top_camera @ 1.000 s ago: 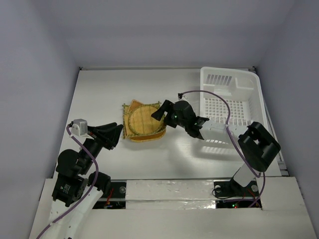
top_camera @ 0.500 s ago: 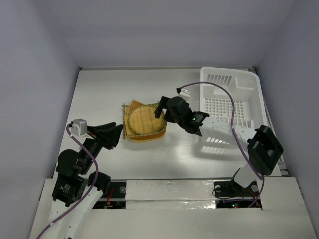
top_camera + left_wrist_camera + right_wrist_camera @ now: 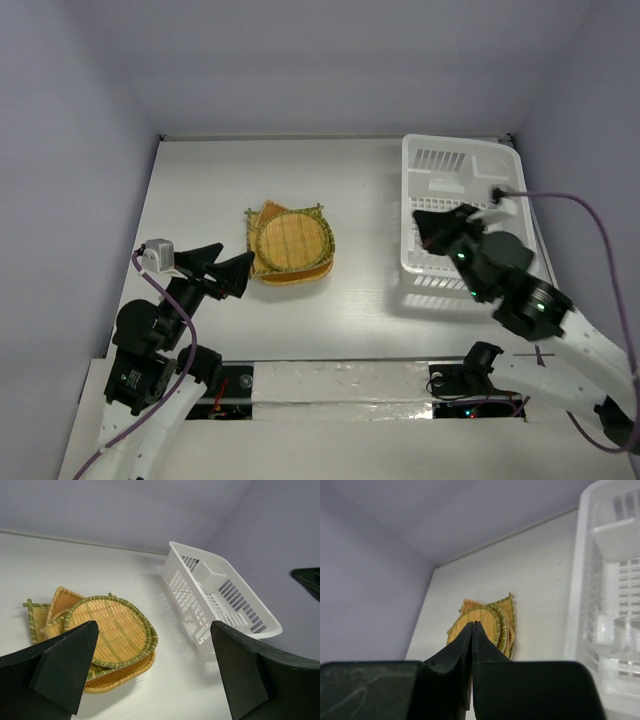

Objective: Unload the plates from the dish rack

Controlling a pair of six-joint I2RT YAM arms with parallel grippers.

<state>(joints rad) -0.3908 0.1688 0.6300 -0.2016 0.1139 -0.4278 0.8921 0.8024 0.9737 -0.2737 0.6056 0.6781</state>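
The plates (image 3: 290, 243) lie stacked on the table (image 3: 200, 180), left of the dish rack (image 3: 500, 165), where we see none. The right gripper (image 3: 472, 625) hangs closed and empty; the left gripper (image 3: 234, 254) is wide open. We judge the unloading done; the 2 arms need only retreat.

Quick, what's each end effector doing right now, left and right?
Left end effector: open, holding nothing.
Right end effector: closed, holding nothing.

A lab test booth: plain lavender walls (image 3: 80, 150) enclosing a white table (image 3: 200, 180).
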